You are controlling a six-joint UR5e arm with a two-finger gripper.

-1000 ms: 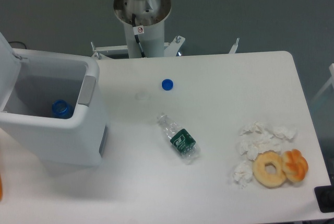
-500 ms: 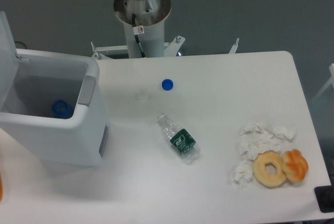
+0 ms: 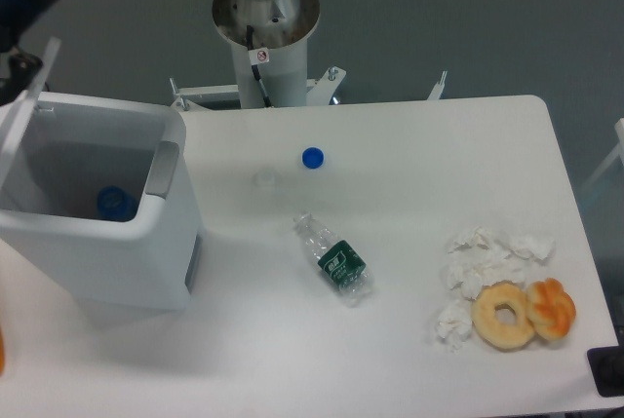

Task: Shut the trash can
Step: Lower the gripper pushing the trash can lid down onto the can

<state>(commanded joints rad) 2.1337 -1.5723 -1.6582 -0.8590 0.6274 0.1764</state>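
The trash can [image 3: 127,252] stands at the table's left edge, a white boxy bin with a grey latch tab [image 3: 163,170] on its right rim. Its mouth is open and a blue item [image 3: 115,203] lies inside. The hinged lid [image 3: 29,101] stands nearly upright along the left rim, seen edge-on and tipped slightly over the opening. My gripper [image 3: 17,62] shows as a dark shape at the top left corner, just behind the lid's upper edge. Its fingers are cut off by the frame and the lid, so their state is hidden.
On the table lie a blue cap [image 3: 312,157], a clear cap [image 3: 263,180], a plastic bottle [image 3: 336,262], crumpled tissues [image 3: 487,257], a donut [image 3: 504,316] and an orange pastry [image 3: 552,308]. The robot base [image 3: 265,19] stands behind the table's back edge.
The arm and gripper have come into view at the top left behind the lid. The lid has swung from leaning back to nearly upright, tipping toward the opening.
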